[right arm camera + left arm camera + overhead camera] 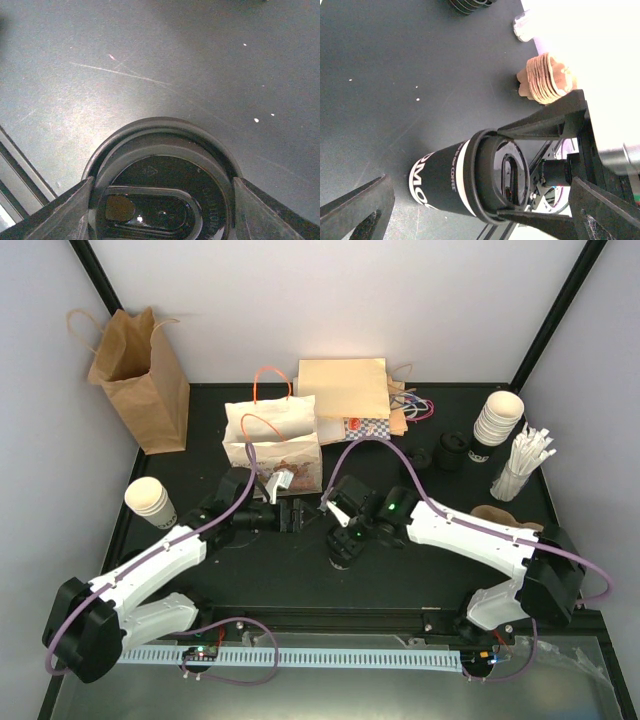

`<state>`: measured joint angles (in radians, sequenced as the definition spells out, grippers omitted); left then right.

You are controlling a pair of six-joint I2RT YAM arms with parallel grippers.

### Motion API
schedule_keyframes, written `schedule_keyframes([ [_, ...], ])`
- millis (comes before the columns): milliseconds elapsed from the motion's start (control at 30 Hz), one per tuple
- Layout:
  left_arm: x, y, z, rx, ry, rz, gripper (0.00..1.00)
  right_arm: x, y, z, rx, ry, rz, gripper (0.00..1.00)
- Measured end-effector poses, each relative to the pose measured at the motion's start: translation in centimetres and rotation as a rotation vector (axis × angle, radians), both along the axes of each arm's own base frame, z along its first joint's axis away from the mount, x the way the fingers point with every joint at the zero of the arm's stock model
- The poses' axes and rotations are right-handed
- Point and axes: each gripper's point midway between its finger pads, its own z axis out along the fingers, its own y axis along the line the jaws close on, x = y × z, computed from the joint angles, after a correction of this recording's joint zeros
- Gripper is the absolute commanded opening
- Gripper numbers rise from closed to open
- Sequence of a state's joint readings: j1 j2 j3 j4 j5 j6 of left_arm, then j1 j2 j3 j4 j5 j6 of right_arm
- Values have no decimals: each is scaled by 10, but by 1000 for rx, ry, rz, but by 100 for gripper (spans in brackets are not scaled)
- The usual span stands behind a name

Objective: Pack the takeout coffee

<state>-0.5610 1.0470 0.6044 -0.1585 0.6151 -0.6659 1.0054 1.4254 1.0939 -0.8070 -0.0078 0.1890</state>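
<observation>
The right end effector (345,538) clamps the coffee (442,182) by its lid (165,200) alone, which could pop off on lifting; the left end effector (289,512) stands open

Small takeout coffee cup (442,182): paper wall, printed matt black with white lettering; its round black plastic lid (165,200), smooth and glossy, catches highlights. Fingers (55,215) of my right gripper (160,202): matt black plastic. Black tabletop (150,60): matt, finely scratched and speckled. Tall brown bag (140,385): creased paper, dull. Stack of tan cup sleeves (547,80): ribbed cardboard, rough.
</observation>
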Motion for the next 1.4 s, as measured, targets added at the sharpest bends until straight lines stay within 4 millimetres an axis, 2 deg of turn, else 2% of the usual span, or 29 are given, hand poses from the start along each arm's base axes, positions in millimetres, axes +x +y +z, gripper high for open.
schedule_keyframes([
  [267, -5, 0, -11, 3, 29, 0, 90, -17, 12, -2, -33, -50, 76, 66],
  [533, -14, -2, -23, 3, 57, -10, 74, -18, 13, -3, -40, -61, 79, 65],
  [700, -18, -7, -22, -4, 54, -31, 71, -18, 13, -3, -19, -72, 74, 65],
  [1133, -31, -16, -37, 19, 93, -80, 63, -21, 20, -4, 37, -116, 24, 64],
  [1400, -32, -15, -45, 33, 116, -79, 49, -21, 22, -5, 39, -114, 19, 64],
])
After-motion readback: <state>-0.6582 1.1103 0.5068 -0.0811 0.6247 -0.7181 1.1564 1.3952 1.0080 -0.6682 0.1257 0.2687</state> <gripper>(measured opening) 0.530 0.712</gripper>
